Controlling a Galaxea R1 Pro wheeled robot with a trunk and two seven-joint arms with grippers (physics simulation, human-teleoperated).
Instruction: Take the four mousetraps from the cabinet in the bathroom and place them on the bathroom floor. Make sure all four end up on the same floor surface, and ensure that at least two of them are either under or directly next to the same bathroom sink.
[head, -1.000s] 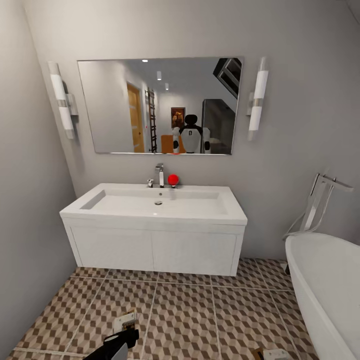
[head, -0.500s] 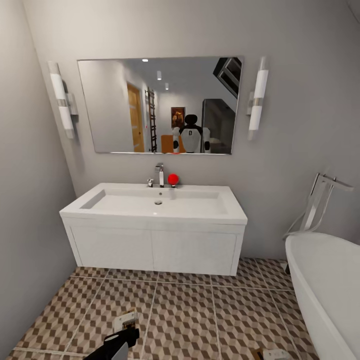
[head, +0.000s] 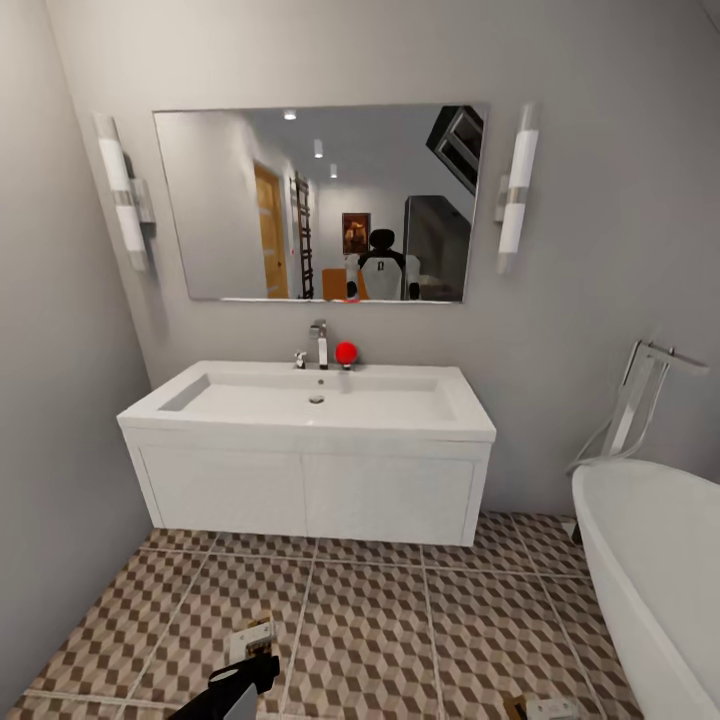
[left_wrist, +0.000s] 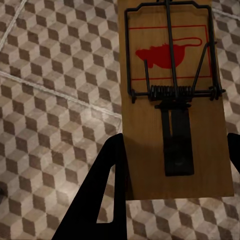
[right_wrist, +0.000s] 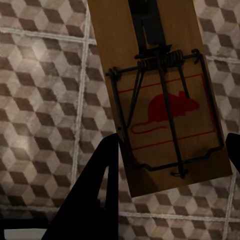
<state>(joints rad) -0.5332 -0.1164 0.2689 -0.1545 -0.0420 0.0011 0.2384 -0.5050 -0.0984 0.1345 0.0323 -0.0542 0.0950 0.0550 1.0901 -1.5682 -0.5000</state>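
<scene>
**Two mousetraps carried in front of the bathroom sink**

The head view faces one sink (head: 310, 400), a wide white basin on a white wall-hung vanity (head: 305, 495) with two plain doors. One chrome tap (head: 319, 347) stands at its far edge, with one small red ball (head: 346, 352) just to the right of it. Above hangs one mirror (head: 320, 205), flanked by two tube wall lights (head: 122, 195), one on each side. At the right, the rim of one white bathtub (head: 650, 570) comes into the picture, with a chrome floor-standing tap (head: 640, 400) behind it.

The bathroom floor (head: 400, 620) of cube-patterned tiles spreads from under the vanity toward the near edge.

Two mousetraps show. The left gripper (head: 252, 668), near-left in the head view, holds one mousetrap (left_wrist: 172, 100) above the tiles. In the left wrist view its dark fingers (left_wrist: 102, 190) press both long sides of the board, closed on it. The trap's red mouse print and metal spring face the camera.

The second mousetrap (right_wrist: 160, 95) sits between the right gripper's (right_wrist: 170, 175) fingers (right_wrist: 97, 190) in the right wrist view, gripped the same way over the tiles. In the head view only a pale scrap shows at the near-right edge, too little to identify.
</scene>
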